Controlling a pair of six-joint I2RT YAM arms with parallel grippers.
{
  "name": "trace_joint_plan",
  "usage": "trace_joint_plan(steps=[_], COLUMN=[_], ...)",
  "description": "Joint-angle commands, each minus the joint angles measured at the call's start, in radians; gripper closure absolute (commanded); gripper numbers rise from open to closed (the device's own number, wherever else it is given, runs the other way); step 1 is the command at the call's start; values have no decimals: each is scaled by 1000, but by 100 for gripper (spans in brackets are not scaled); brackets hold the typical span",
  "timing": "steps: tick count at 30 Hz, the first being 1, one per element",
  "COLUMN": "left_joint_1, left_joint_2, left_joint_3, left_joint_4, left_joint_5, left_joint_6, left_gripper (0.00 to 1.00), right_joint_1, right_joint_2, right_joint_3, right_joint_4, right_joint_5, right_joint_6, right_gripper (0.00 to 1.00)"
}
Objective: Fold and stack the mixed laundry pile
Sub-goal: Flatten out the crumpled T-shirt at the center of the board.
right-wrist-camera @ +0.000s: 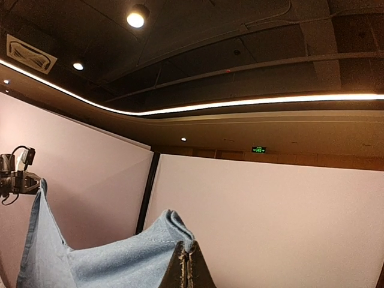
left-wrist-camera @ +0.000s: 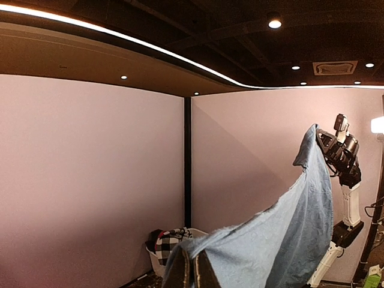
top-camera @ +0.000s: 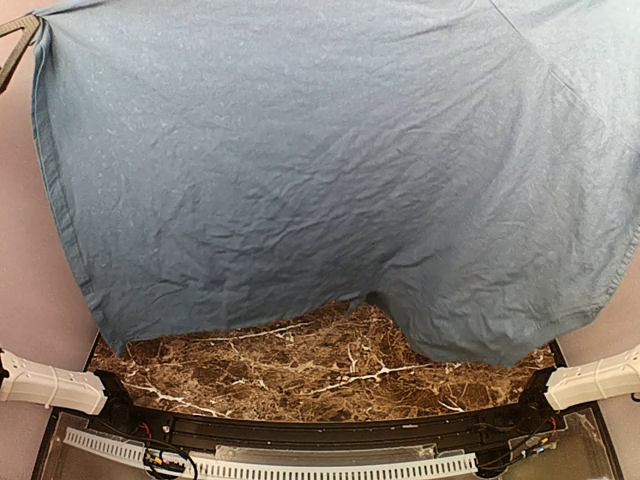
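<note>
My left jaws and right jaws each clench an edge of the light-blue cloth (top-camera: 320,180), spread high above the marble counter (top-camera: 300,375).

the top view is bright and even. the light-blue cloth (top-camera: 300,170) looks sharp, with a soft shadow across its lower middle. both wrist views bend at the edges. a glowing strip (right-wrist-camera: 240,103) and small round lamps (right-wrist-camera: 135,18) shine on a dark ceiling (right-wrist-camera: 270,36). the pink walls (left-wrist-camera: 90,180) glow softly.
</note>
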Motion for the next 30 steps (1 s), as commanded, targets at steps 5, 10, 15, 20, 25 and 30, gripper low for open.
trace_joint_plan(steps=[5, 10, 15, 20, 25, 30], left_joint_1=[5, 116, 345, 456, 509, 545], left_joint_2=[54, 162, 143, 232, 474, 673], left_joint_3=[-149, -299, -669, -937, -963, -826], left_joint_4=[-13, -50, 154, 242, 296, 253], left_joint_5=[-482, -616, -378, -343, -384, -467], left_joint_6=[28, 4, -88, -186, -259, -262], left_gripper=[100, 100, 100, 100, 100, 100], right_joint_1=[-5, -59, -141, -158, -156, -137], right_joint_2=[93, 172, 247, 414, 681, 850], right_joint_3=[-182, -426, -702, -876, -772, -631], right_joint_4=[159, 286, 383, 474, 512, 518], right_joint_5=[336, 395, 285, 223, 294, 329], right_joint_6=[-150, -213, -149, -124, -123, -120], right_gripper=[100, 100, 100, 100, 100, 100])
